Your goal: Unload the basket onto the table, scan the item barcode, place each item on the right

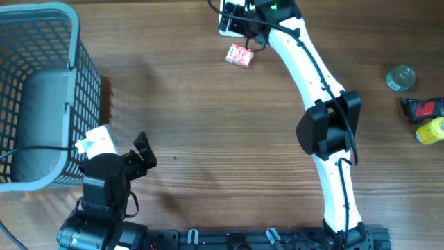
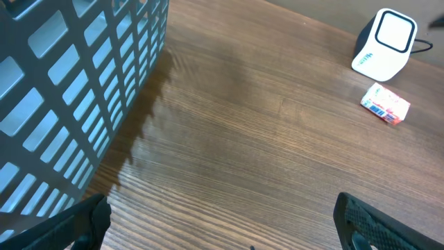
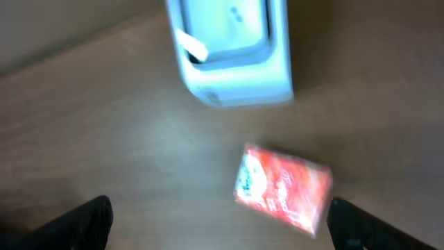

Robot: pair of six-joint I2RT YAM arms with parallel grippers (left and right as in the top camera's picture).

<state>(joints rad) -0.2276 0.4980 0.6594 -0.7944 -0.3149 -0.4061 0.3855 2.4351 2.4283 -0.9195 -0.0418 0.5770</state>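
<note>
A small red and white box (image 1: 239,55) lies flat on the wooden table just below the white barcode scanner (image 1: 229,21) at the top centre. My right gripper (image 1: 243,31) hovers over them, open. In the blurred right wrist view the box (image 3: 284,187) sits close to the right finger, with the scanner (image 3: 229,55) beyond it, and nothing is held by the right gripper (image 3: 222,229). My left gripper (image 1: 142,156) rests open and empty at the bottom left beside the basket. The left wrist view shows the left gripper (image 2: 222,229) far from the box (image 2: 385,104) and scanner (image 2: 385,42).
A grey-blue plastic basket (image 1: 76,83) fills the left side, its wall (image 2: 69,83) near my left fingers. At the right edge lie a round tin (image 1: 401,78), a red and black packet (image 1: 423,107) and a yellow item (image 1: 431,130).
</note>
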